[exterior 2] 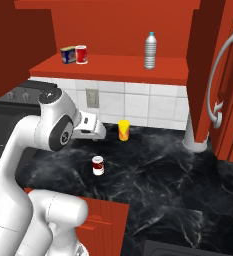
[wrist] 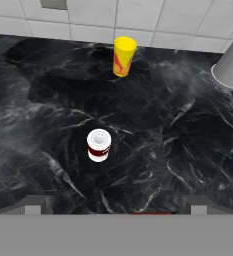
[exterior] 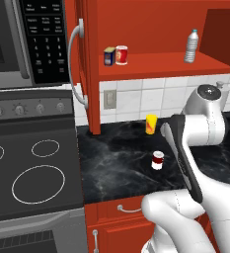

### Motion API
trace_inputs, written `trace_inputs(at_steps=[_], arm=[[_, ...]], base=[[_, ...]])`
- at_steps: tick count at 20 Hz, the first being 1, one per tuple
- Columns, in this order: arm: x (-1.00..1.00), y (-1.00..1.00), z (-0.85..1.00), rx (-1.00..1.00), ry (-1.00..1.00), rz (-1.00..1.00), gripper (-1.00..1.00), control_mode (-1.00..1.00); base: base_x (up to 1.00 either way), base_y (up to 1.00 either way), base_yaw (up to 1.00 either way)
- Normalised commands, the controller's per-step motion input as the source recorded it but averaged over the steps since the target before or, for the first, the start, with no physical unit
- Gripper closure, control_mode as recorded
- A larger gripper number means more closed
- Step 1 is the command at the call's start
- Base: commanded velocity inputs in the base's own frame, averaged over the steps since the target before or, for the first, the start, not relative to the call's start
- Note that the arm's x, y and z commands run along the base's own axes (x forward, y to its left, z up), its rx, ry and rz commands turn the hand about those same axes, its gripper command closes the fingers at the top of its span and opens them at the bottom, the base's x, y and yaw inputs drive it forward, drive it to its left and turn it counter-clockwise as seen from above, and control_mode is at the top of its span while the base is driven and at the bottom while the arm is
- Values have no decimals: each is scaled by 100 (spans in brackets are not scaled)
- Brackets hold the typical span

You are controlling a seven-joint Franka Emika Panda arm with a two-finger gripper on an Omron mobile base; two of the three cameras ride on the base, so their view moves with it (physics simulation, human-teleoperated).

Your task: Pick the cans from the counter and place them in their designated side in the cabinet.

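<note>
The pincer (wrist: 116, 202) stood spread wide and empty, its 2 dark fingertips (wrist: 35, 202) rising well apart at the bottom of the hand view, hovering over the desk (wrist: 178, 150) and aimed down at it. That wide spread, with nothing between the tips, suited an approach rather than a carry.

Taking the maroon can (wrist: 99, 145) as landmark: it stood upright on the desk, ahead of the tips and a little off their midline, so the hand probably needed to centre itself and descend before closing. Its white lid faced the camera, which suggested the hand looked down on it from above and behind. Beyond the maroon can, near the tiled wall, stood the yellow-orange can (wrist: 123, 56), well apart from it and unlikely to hinder a grasp. Farther off to one side a grey post (wrist: 231, 67) met the desk.

Above the maroon can, the cabinet (exterior: 166, 66) stood open with its shelf exposed. The red can (exterior: 121, 55) already sat at the stove end of that shelf, just beside the small blue-and-yellow box (exterior: 109, 56), apparently grouped as packaged food. A clear bottle (exterior: 191, 46) stood alone toward the other end, which hinted at a drinks side. By that reading, no can was placed yet and 2 remained.
</note>
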Motion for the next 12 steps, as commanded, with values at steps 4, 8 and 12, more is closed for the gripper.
trace_inputs(at_steps=[4,8,12], arm=[[11,3,-22,0,6,1,-100,-100],[13,3,-24,0,6,2,-100,-100],[17,1,-23,0,0,2,-100,-100]], base=[[0,0,0],[0,0,0],[0,0,0]])
